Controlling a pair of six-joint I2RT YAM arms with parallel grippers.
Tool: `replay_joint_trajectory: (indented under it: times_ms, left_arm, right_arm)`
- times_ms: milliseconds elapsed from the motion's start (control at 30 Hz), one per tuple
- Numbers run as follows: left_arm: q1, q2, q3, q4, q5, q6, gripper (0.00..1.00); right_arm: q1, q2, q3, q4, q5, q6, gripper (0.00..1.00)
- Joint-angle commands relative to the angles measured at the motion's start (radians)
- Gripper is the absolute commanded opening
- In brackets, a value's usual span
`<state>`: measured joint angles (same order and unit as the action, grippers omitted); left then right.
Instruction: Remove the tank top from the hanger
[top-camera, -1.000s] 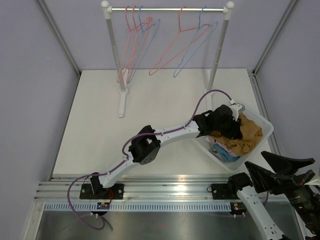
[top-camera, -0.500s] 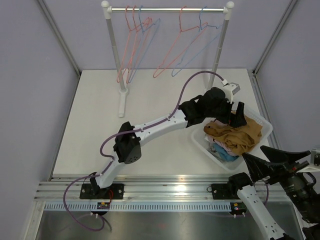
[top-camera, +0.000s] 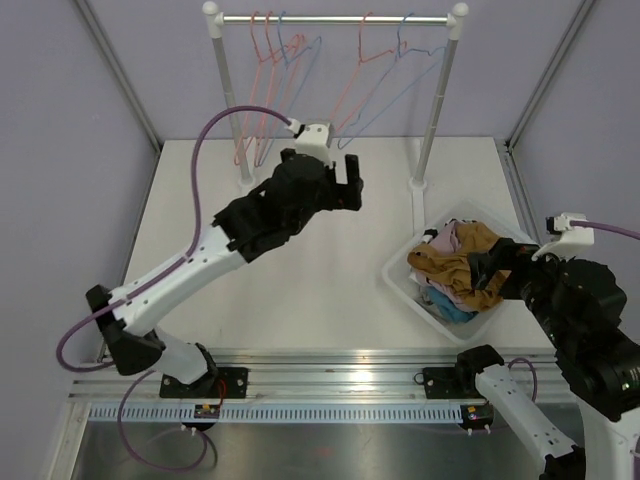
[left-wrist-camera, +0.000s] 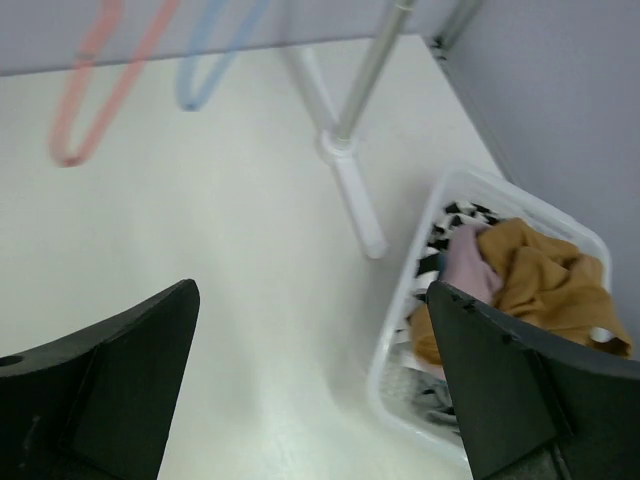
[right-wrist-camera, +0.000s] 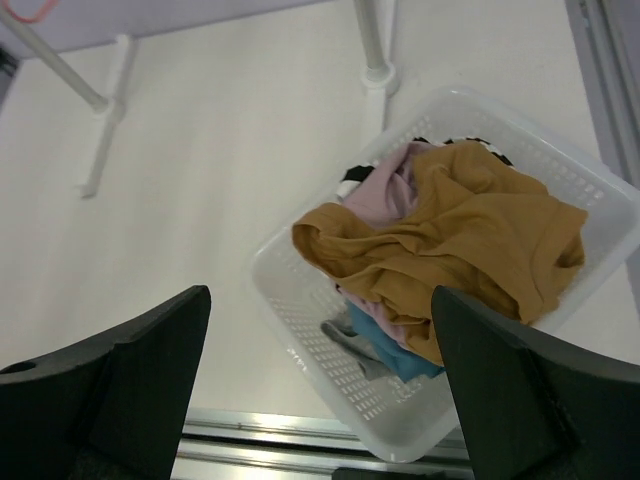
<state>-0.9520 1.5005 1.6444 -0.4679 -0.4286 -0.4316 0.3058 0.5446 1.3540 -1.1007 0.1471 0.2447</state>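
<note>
Handling the tank top calls for a pinch on a strap or hem: judged light, limp, snag-prone. The hangers beyond the basket show bare; the tank top presumably lies in the basket heap, indistinguishable near the mustard garment. Left of the basket, the left end effector gapes empty; above it, the right end effector likewise.

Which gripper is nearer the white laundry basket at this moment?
Right. The right gripper hovers over the right side of the basket, above the mustard garment. The left gripper is far off to the left, up near the clothes rail.
</note>
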Motion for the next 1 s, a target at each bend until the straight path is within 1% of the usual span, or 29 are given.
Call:
replay_joint_trajectory:
  times_ms: [0,67,100,133,200,233,300,333,400,433,600,700,800,967]
  left_arm:
    - [0.007,-0.163,-0.082,-0.118,-0.217,0.042,0.99]
    - [0.038,-0.227,-0.116,-0.165,-0.257,0.039,0.99]
    - [0.057,-0.299,-0.133,-0.208,-0.257,0.039,0.99]
    - [0.109,-0.33,-0.171,-0.231,-0.248,0.031,0.99]
    - [0.171,-0.405,-0.21,-0.29,-0.231,0.03,0.99]
    - [0.24,-0.477,-0.24,-0.311,-0.21,0.024,0.99]
    - [0.307,-0.54,-0.268,-0.386,-0.184,0.019,0.99]
    - [0.367,-0.61,-0.281,-0.414,-0.162,0.016,0.99]
    - [0.404,-0.679,-0.305,-0.51,-0.162,0.013,0.99]
    - [0.42,-0.739,-0.316,-0.538,-0.182,0.016,0.99]
    - [0.421,-0.873,-0.313,-0.731,-0.223,0.027,0.99]
    - [0.421,-0.968,-0.32,-0.79,-0.228,0.053,0.99]
    - [0.421,-1.046,-0.333,-0.813,-0.216,0.077,0.99]
    - [0.421,-1.094,-0.382,-0.801,-0.228,0.1,0.99]
  right_arm:
    - [0.003,0.073,-0.035,0.035,0.147,-0.062,0.99]
    - [0.003,0.095,-0.056,0.054,0.158,-0.068,0.99]
    - [0.003,0.113,-0.062,0.061,0.167,-0.068,1.0]
    - [0.003,0.123,-0.065,0.073,0.169,-0.071,0.99]
    - [0.004,0.141,-0.073,0.085,0.167,-0.074,0.99]
    - [0.003,0.144,-0.073,0.096,0.167,-0.068,0.99]
    - [0.003,0.152,-0.067,0.099,0.166,-0.065,0.99]
    - [0.003,0.152,-0.062,0.099,0.164,-0.065,1.0]
    - [0.003,0.144,-0.047,0.094,0.157,-0.068,1.0]
    - [0.004,0.14,-0.041,0.09,0.154,-0.07,1.0]
    - [0.003,0.098,-0.013,0.064,0.12,-0.078,0.99]
    - [0.004,0.06,-0.03,0.059,0.091,-0.085,0.99]
    - [0.003,0.016,-0.072,0.078,0.085,-0.097,1.0]
    - [0.003,-0.003,-0.125,0.111,0.068,-0.084,1.0]
